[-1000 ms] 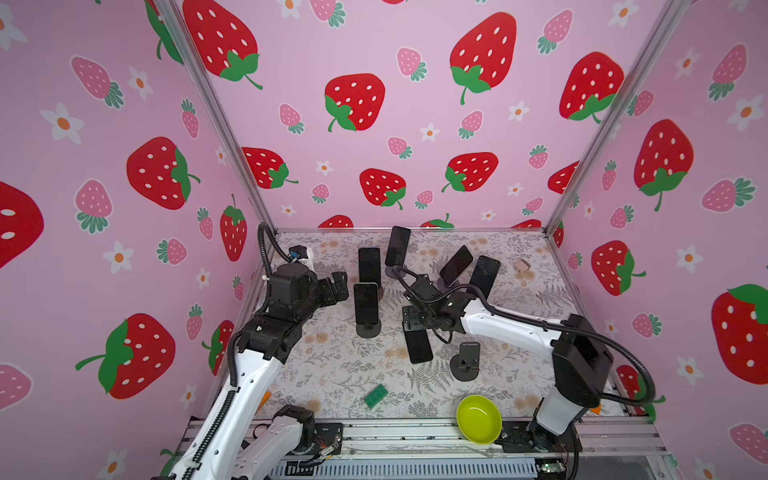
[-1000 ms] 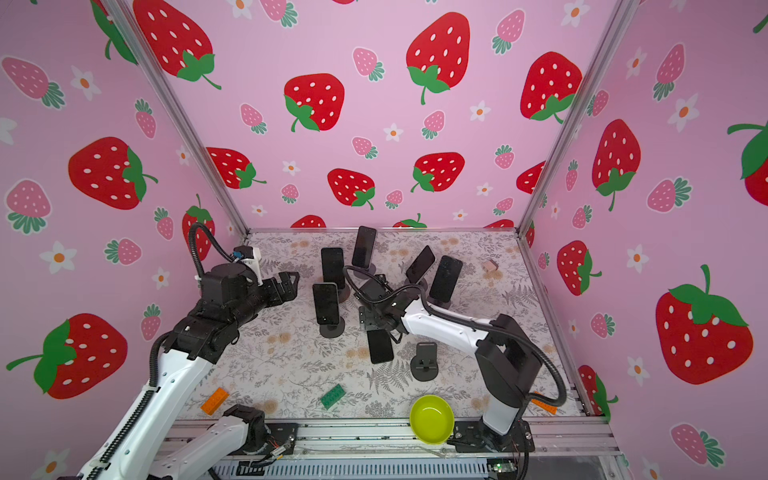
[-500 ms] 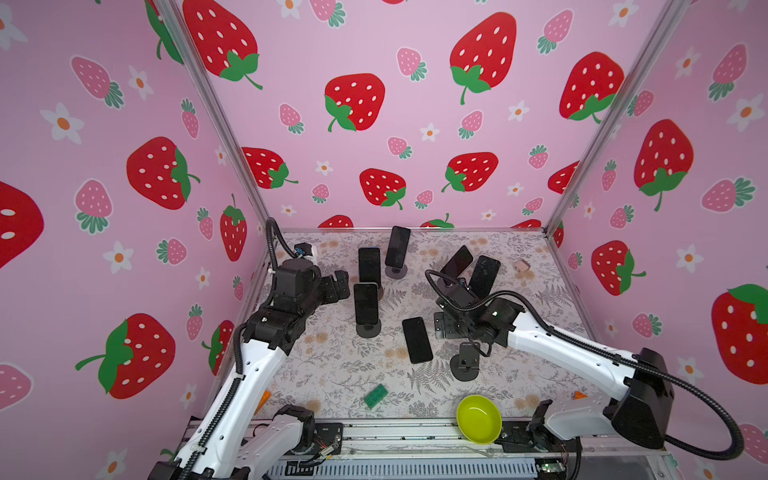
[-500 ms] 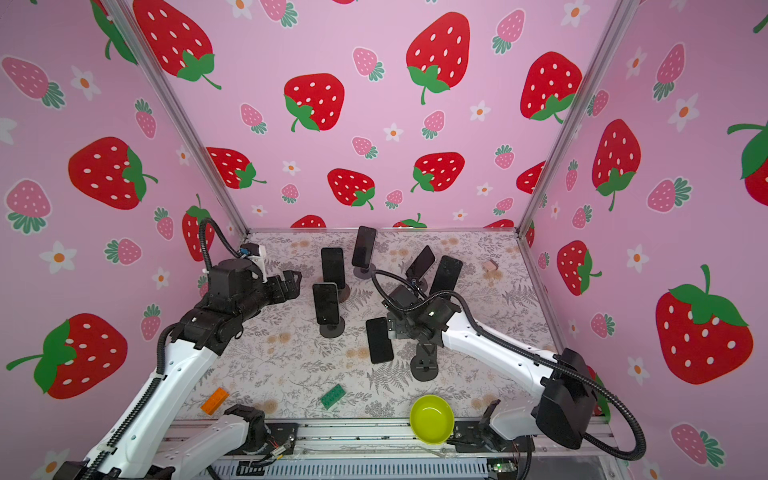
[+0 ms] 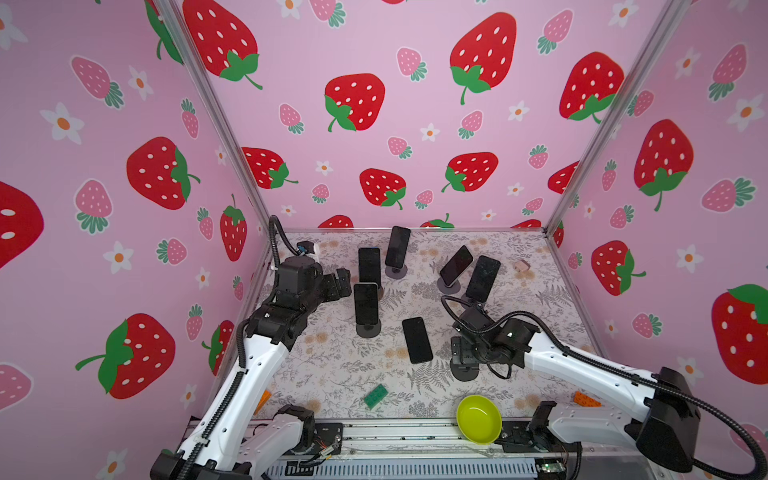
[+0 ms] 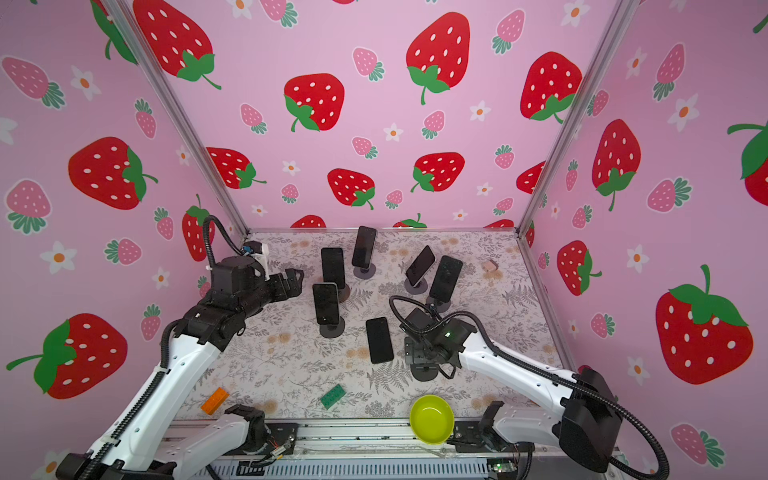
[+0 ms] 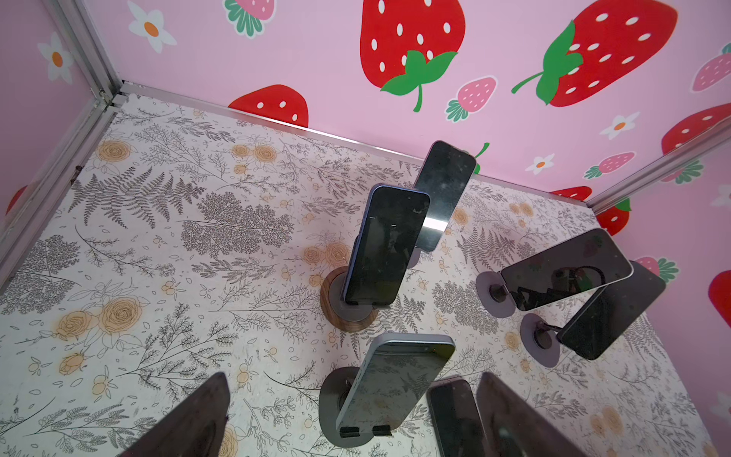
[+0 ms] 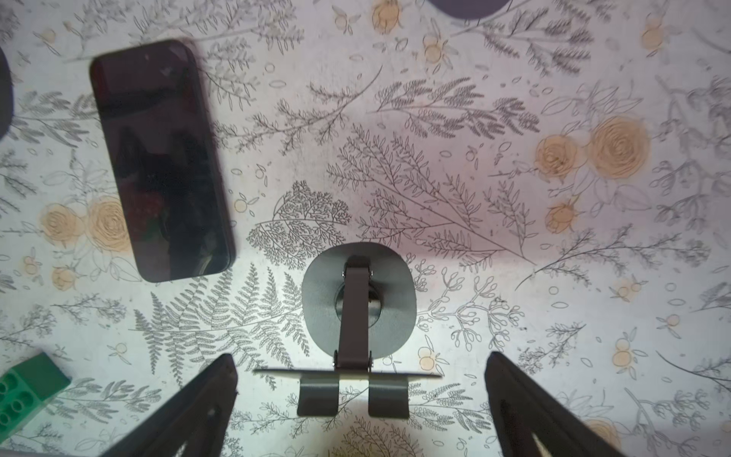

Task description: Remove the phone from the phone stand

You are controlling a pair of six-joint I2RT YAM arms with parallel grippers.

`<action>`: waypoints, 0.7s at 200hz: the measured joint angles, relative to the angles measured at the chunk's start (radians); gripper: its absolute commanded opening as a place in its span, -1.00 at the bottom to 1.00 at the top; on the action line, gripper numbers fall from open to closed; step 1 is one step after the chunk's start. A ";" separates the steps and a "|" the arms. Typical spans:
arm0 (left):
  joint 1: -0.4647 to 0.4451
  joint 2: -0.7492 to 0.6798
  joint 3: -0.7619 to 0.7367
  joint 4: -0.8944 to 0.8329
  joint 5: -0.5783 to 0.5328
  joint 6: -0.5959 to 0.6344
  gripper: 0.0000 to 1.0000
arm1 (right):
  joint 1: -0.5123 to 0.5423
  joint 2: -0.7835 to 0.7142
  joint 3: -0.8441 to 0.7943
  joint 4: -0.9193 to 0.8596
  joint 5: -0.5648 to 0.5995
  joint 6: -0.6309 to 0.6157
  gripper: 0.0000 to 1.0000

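Phone (image 5: 417,340) now flat on table (image 5: 332,365), off stand (image 8: 358,312). Right tool (image 8: 360,366) let go, backed over empty stand, wide. Left tool (image 5: 344,282) wide, idle. Task looks done.

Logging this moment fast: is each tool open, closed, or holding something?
Left tool: open, holding nothing.
Right tool: open, holding nothing, above the bare phone stand.

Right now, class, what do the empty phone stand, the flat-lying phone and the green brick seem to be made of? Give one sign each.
The empty phone stand: probably metal, matte grey; thin bent plate, small hinge screws.
The flat-lying phone: glass face, glossy black; it mirrors dark shapes.
The green brick: likely moulded plastic, slight sheen; round studs on top.
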 measured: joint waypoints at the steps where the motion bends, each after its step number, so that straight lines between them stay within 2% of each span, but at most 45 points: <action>1: 0.000 0.000 0.000 0.000 0.000 0.000 0.97 | 0.000 0.000 -0.001 0.000 -0.001 0.000 0.97; 42: 0.000 0.006 0.000 0.002 0.008 0.000 0.97 | 0.000 0.018 -0.029 0.048 -0.017 0.012 0.84; 80: 0.000 -0.002 0.000 0.002 0.007 0.000 0.97 | 0.000 0.054 -0.035 0.084 -0.012 0.016 0.57; 100: 0.000 -0.004 0.000 0.002 0.005 0.000 0.97 | 0.000 0.064 -0.038 0.095 -0.008 0.021 0.49; 115: 0.000 -0.004 0.000 0.002 0.007 0.000 0.97 | 0.000 0.070 -0.038 0.099 -0.005 0.021 0.33; 140: 0.000 -0.004 0.000 0.002 0.007 0.000 0.97 | 0.000 0.072 -0.038 0.110 -0.004 0.033 0.30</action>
